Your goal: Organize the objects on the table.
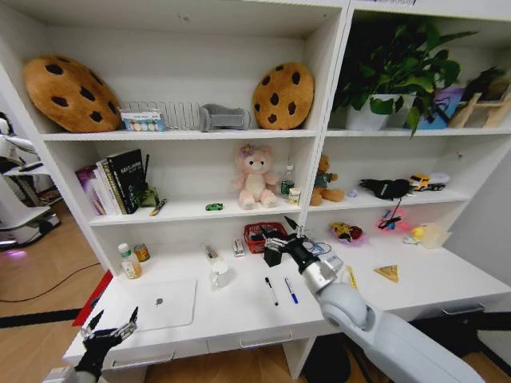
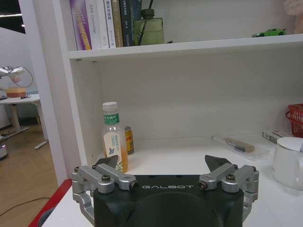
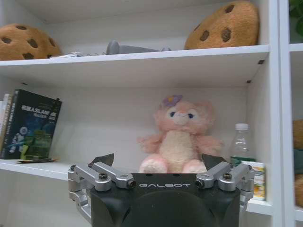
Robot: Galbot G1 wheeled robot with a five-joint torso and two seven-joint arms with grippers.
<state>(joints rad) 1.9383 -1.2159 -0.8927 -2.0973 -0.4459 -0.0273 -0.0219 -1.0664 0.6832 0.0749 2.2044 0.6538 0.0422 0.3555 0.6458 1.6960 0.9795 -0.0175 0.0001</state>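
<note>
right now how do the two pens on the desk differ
The black pen lies to the robot's left of the blue pen. The black pen looks slightly longer and reaches nearer the desk's front edge; the blue pen looks shorter. Both are thin with white barrels, lie flat, nearly parallel, apart, below the raised right pincer.

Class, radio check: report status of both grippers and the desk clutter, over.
Left gripper open, low at desk corner. Right gripper open, raised above desk, empty. Laptop, pens untouched. White mug between them.

The red basket (image 1: 257, 236) is partly hidden behind the right gripper (image 1: 276, 239). A red object (image 1: 93, 298) left of the table (image 1: 431, 275) is too unclear to identify.
</note>
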